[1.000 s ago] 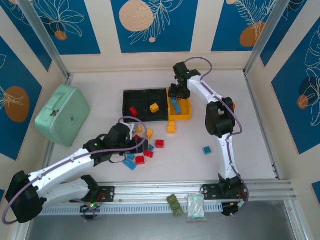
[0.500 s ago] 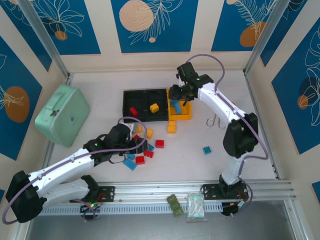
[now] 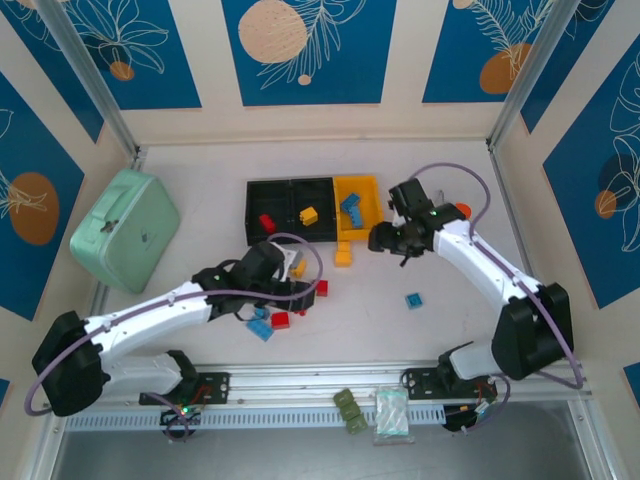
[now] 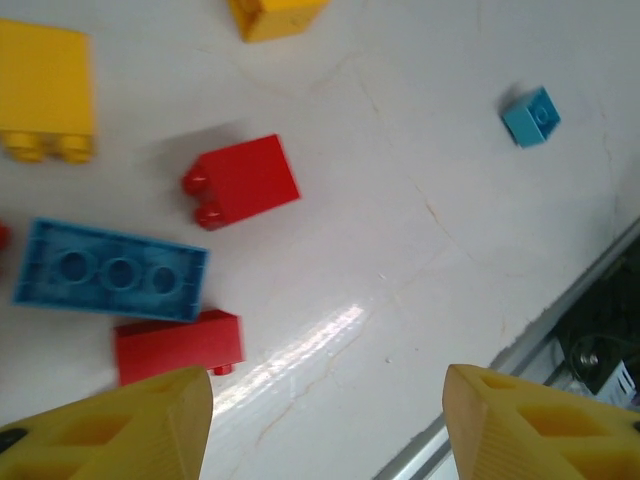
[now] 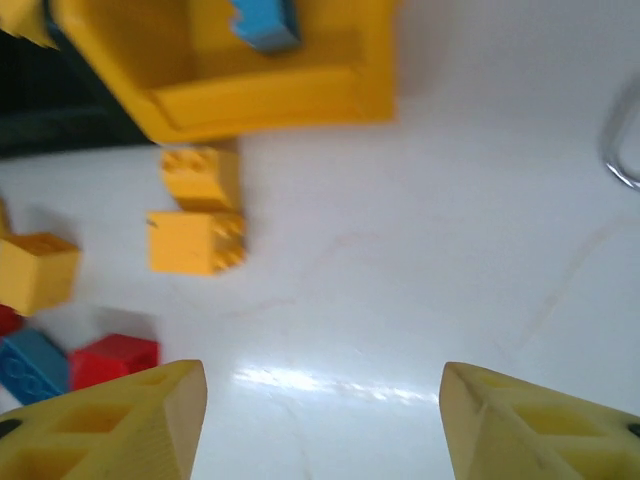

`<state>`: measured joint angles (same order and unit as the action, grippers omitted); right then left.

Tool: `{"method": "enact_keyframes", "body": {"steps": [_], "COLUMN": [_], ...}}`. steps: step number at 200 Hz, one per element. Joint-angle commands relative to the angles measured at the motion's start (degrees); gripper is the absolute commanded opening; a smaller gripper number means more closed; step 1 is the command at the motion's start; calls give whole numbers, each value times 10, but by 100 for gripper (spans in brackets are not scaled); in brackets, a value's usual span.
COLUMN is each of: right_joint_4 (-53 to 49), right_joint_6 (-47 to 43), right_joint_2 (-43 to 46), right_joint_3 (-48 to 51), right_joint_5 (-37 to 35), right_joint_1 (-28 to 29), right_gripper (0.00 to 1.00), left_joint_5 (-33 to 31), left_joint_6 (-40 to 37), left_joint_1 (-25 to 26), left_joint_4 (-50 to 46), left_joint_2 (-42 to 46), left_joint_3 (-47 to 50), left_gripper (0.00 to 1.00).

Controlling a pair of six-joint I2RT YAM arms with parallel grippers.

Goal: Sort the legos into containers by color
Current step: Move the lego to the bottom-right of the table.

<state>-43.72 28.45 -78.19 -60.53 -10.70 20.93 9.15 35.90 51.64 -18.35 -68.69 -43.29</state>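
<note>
The containers stand in a row: a black bin (image 3: pixel 268 198) with a red lego (image 3: pixel 267 222), a black bin (image 3: pixel 318 195) with a yellow lego (image 3: pixel 309 214), and a yellow bin (image 3: pixel 372 205) with two blue legos (image 3: pixel 352 208). Loose legos lie in front of them. My left gripper (image 3: pixel 303 293) hangs open over them, nothing between its fingers (image 4: pixel 328 420); a red brick (image 4: pixel 243 180), a long blue brick (image 4: pixel 110 270) and another red one (image 4: pixel 178 345) lie just ahead. My right gripper (image 3: pixel 385 238) stands open and empty (image 5: pixel 322 420) right of two yellow legos (image 5: pixel 195 242), near the yellow bin (image 5: pixel 270 95).
A single blue lego (image 3: pixel 413 300) lies apart at the right. A mint-green case (image 3: pixel 125 230) sits at the left. An olive-green block (image 3: pixel 350 410) and a small bag (image 3: pixel 392 415) lie beyond the front rail (image 3: pixel 400 375). An orange cap (image 3: pixel 460 210) peeks out behind the right arm.
My right gripper has left the yellow bin, swung right and nearer, and opened wider. My left gripper has moved right over the loose legos and opened a little.
</note>
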Motion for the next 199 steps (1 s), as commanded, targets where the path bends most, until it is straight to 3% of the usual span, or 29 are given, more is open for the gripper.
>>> {"method": "enact_keyframes", "body": {"steps": [1,37,75,124,175,199], "right_joint_4": [-18,9,39,38,40,27], "right_joint_6": [26,50,60,83,107,111], "right_joint_2": [42,56,31,28,0,-27], "right_joint_3": [55,140,185,211,212,198], "right_joint_5": [5,21,34,43,25,9], "right_joint_1": [-32,-74,-78,-37,15,38], "right_gripper": [66,71,71,69,50,51], "left_joint_5": [21,14,10,-1,2,3], "left_joint_6": [-23,-30,-27,-18,-12,-9], "left_joint_1": [29,67,79,80,80,80], "left_joint_4": [40,56,64,68,78,78], "left_joint_2": [-34,-100,-122,-113,-117,-116], "left_joint_3": [-28,-58,-63,-44,-41,-39], "left_gripper": [63,63,63,63,63,63]}}
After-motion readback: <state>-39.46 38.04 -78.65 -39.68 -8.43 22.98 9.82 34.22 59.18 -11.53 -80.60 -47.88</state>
